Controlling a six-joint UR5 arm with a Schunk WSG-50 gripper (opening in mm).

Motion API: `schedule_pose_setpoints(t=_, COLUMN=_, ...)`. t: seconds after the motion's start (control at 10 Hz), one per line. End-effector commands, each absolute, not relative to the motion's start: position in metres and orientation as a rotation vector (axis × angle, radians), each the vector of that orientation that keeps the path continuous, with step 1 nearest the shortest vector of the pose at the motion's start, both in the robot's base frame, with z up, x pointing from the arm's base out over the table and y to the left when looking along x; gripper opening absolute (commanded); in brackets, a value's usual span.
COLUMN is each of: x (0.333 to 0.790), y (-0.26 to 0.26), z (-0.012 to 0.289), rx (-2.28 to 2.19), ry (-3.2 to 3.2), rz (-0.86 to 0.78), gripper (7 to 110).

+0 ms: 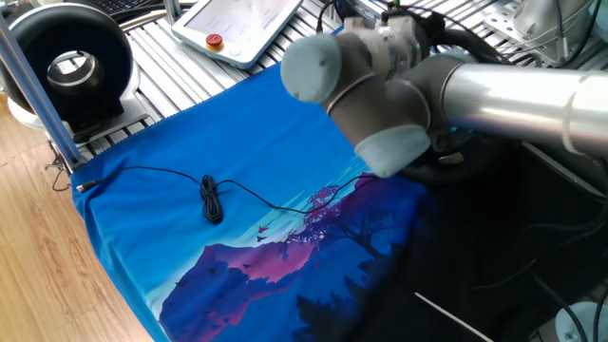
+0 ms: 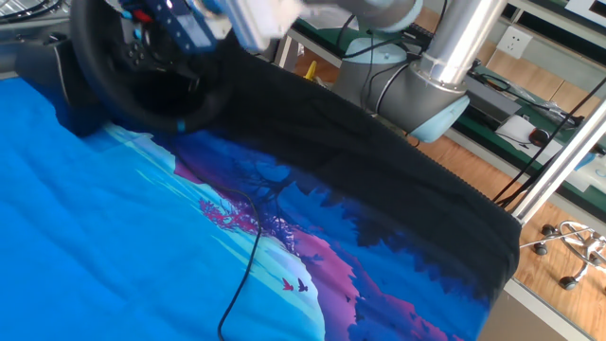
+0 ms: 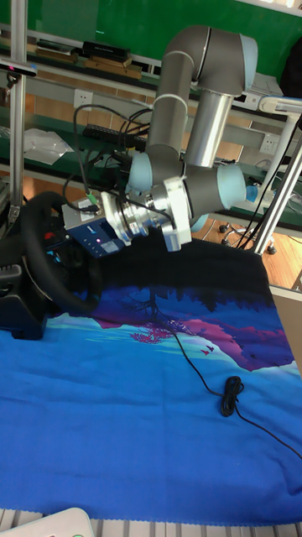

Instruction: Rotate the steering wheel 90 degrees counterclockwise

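The steering wheel [image 3: 28,243] stands upright at the table's left edge; it has a black padded rim and coloured buttons on the hub. In the other fixed view its rim [image 2: 114,102] curves across the top left, with a blue stripe [image 2: 180,126] low on it. My gripper [image 3: 84,242], with its blue body, reaches in at the wheel's right side, close to the hub. In the other fixed view the gripper [image 2: 180,24] is blurred at the top edge. Its fingers are hidden, so whether they hold anything is unclear. In one fixed view the arm [image 1: 380,85] covers the wheel.
A blue and purple printed cloth [image 1: 190,142] covers the table. A thin black cable with a coiled bundle [image 1: 211,201] lies across it. A black ring device with a white centre [image 1: 71,62] and a white pendant [image 1: 242,24] sit beyond the cloth. Metal posts [image 3: 17,101] stand nearby.
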State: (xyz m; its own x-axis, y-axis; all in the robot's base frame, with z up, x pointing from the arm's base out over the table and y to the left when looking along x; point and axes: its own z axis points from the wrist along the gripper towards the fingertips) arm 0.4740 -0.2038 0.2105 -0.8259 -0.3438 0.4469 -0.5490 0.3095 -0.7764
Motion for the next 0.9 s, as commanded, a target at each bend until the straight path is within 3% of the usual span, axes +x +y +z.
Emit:
schedule_pose_setpoints(t=0.0, x=0.490, y=-0.206, z=0.219, rx=0.983, ry=-2.401, rz=1.432, gripper=7)
schedule_pose_setpoints(t=0.3, x=0.504, y=-0.205, z=0.230, rx=1.040, ry=-2.385, rz=1.399, gripper=7)
schedule_pose_setpoints(t=0.6, x=0.460, y=-0.129, z=0.170, rx=0.888, ry=-2.632, rz=0.889, gripper=7)
schedule_pose_setpoints(t=0.8, x=0.451, y=-0.098, z=0.145, rx=0.806, ry=-2.741, rz=0.736, gripper=7)
